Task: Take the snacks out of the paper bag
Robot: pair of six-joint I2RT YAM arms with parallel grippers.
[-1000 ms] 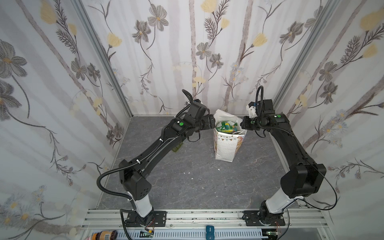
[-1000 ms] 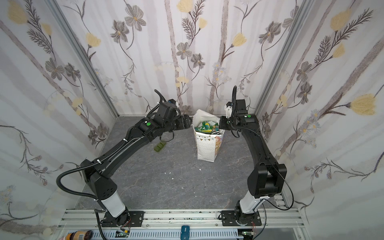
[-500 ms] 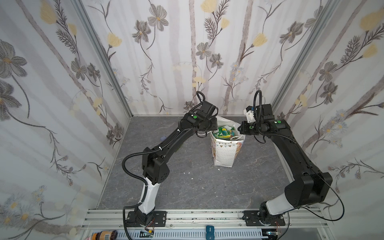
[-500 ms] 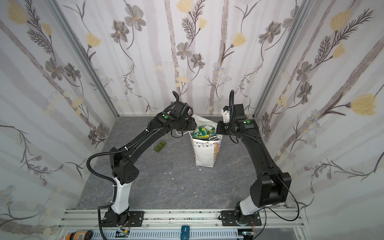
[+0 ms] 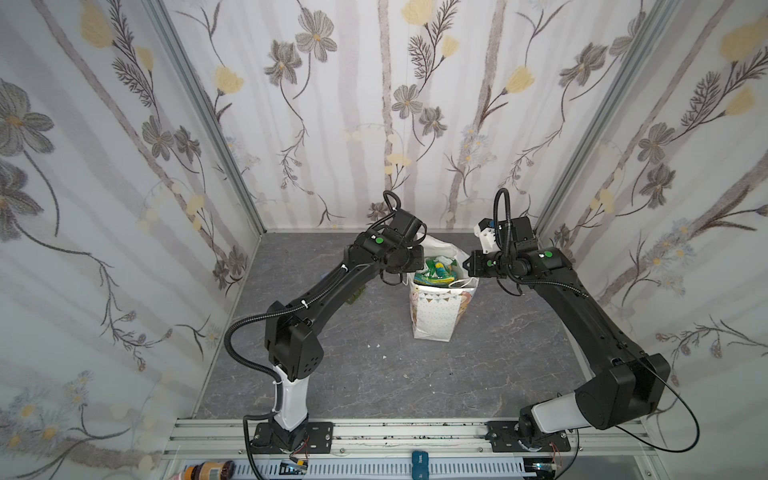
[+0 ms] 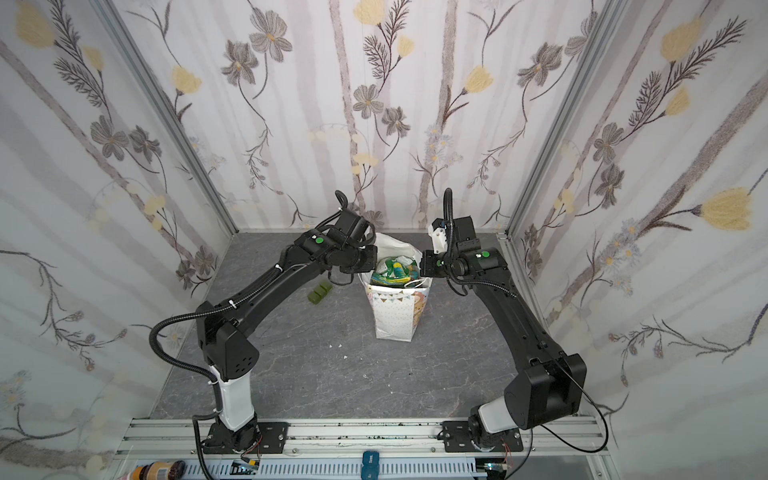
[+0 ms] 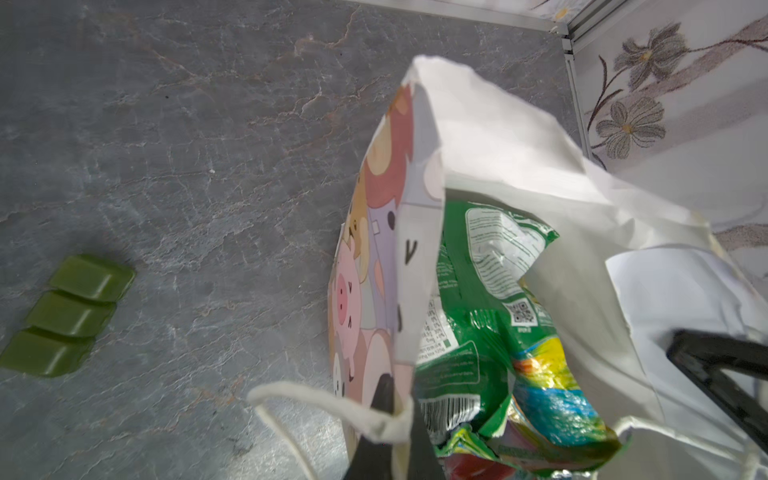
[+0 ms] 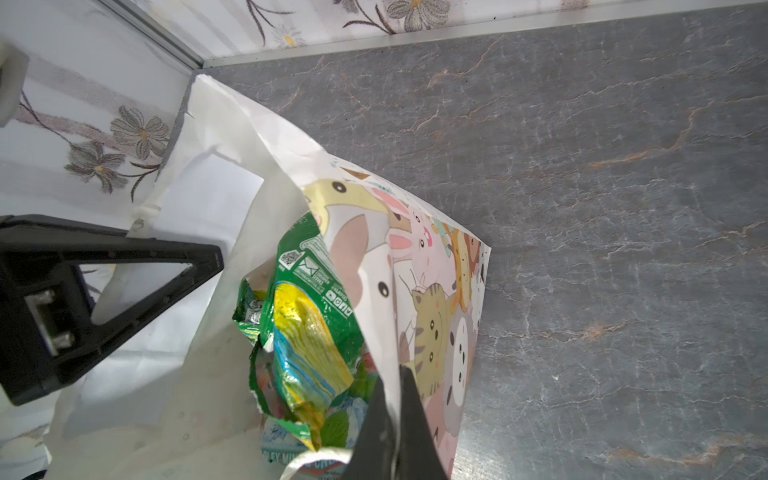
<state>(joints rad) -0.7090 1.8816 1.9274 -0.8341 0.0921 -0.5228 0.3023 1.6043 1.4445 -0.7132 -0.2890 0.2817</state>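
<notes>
both tools grip the bag's rim, snacks inside

in both top views the bag (image 5: 434,311) (image 6: 395,311) stands upright on the desk (image 5: 374,374), a little toward 12 o'clock from the middle, with its mouth open. the left tool (image 5: 409,266) is at the rim's 9 o'clock side. the right tool (image 5: 467,266) is at its 3 o'clock side, facing the left one across the mouth.

the left wrist view shows the left tool (image 7: 401,399) closed on the bag's wall. one dark finger is outside the printed paper, one is inside, and the paper is pinched between them. a white cord handle (image 7: 328,401) loops just beside the grip. the right wrist view shows the right tool (image 8: 395,386) closed the same way on the opposite wall.

the snacks (image 5: 436,270) (image 6: 392,270) are in the bag, heaped near its mouth. a green packet (image 7: 478,291) (image 8: 307,320) lies on top, with teal, yellow and red ones under it. i cannot tell how many there are.

three dark green blocks (image 6: 319,291) (image 7: 68,316) lie in a row on the desk at the bag's 9 o'clock, apart from it.
</notes>
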